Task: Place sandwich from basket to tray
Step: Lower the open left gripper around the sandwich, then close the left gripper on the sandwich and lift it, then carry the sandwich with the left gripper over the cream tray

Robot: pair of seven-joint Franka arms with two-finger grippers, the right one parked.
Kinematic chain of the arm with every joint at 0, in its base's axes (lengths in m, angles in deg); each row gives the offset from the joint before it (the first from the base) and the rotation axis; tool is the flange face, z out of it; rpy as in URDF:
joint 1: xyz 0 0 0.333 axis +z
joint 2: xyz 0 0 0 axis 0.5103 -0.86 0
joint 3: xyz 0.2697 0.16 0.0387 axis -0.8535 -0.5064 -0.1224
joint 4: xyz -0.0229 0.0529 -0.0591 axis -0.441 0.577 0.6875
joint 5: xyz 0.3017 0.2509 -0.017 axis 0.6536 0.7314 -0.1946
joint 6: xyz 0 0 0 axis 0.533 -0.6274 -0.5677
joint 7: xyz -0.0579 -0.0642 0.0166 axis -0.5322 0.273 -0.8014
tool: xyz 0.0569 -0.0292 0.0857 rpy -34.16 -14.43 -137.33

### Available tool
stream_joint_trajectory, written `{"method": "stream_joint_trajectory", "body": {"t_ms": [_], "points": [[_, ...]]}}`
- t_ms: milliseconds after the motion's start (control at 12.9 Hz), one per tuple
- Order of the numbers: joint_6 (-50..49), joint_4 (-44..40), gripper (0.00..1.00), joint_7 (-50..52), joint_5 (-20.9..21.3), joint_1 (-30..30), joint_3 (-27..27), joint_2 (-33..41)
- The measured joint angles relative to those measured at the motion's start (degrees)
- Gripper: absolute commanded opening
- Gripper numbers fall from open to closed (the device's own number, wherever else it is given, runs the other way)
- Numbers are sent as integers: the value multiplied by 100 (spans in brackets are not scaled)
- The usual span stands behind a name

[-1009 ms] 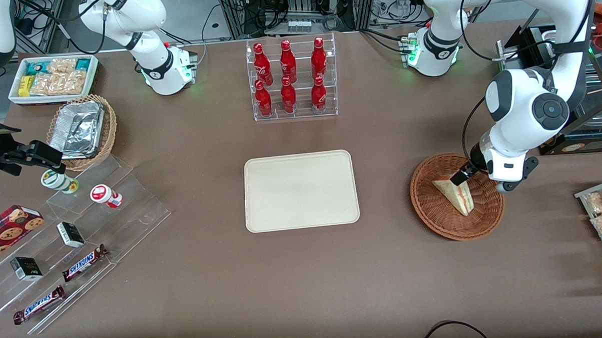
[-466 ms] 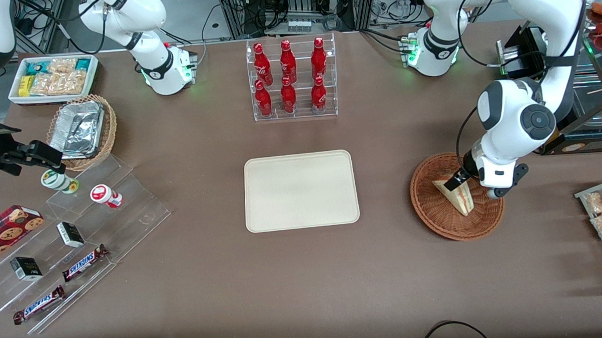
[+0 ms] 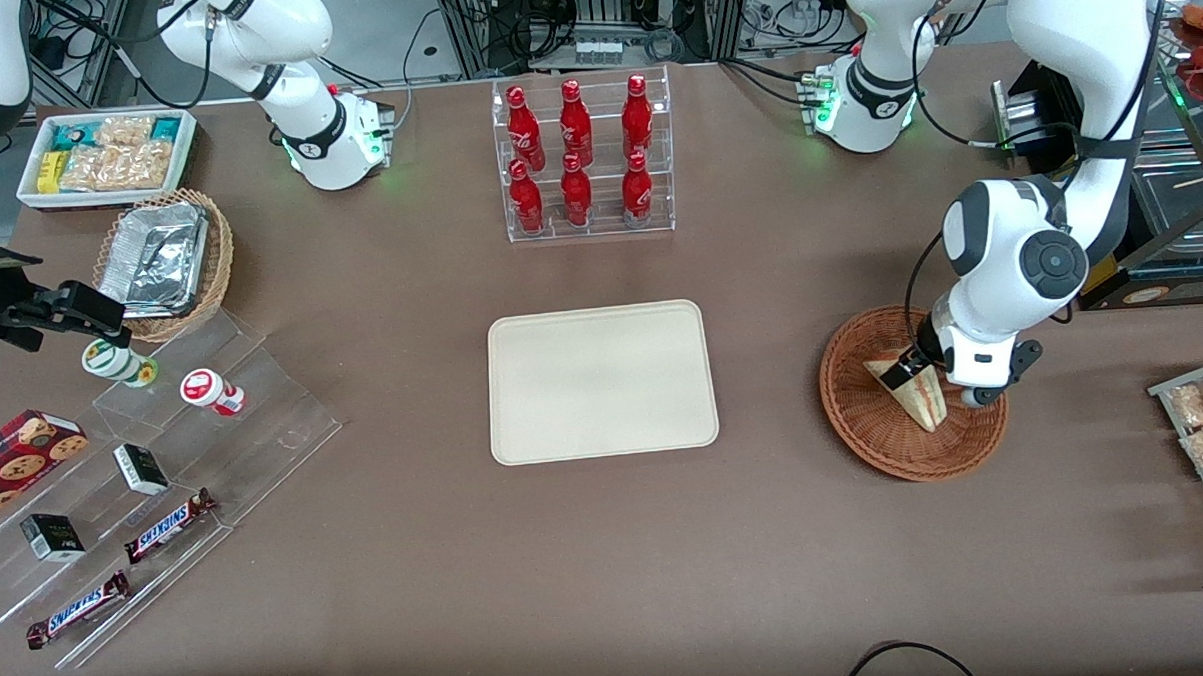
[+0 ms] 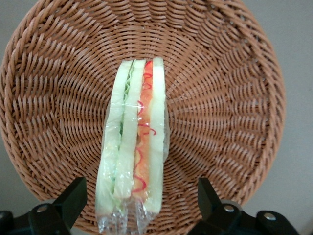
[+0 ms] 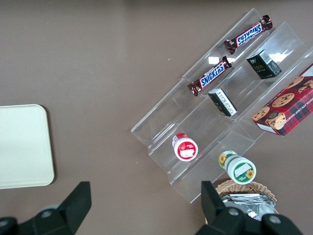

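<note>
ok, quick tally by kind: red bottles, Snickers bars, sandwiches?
Red bottles: 6
Snickers bars: 2
Sandwich: 1, in the basket, open end effector straddling it
Total: 9

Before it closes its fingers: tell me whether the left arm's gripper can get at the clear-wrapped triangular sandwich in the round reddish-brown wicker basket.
Probably yes. The gripper hangs open over the basket, a finger on each side of the sandwich, with nothing covering it.

The scene is lit evenly from overhead; soft shadows are cast under the tray (image 3: 602, 381); glare is seen on the foil trays (image 3: 155, 258); the sandwich (image 4: 134, 152) is rendered sharply.
</note>
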Motion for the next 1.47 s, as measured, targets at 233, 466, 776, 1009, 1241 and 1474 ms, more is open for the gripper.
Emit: {"method": "stream_joint_trajectory", "body": {"t_ms": [233,466,776,1009,1241,1474], "points": [[21,0,66,0,129,0,-2,-118],[29,0,0,1,136,0,-7,-156],[11,-40,0,-3,170,-1,-7,-130],[-411,-231,0,-13,386,-152,15,-13],[-1286,-687,0,-350,421,-527,63,106],[-1566,-991,0,-623,417,-878,317,141]]}}
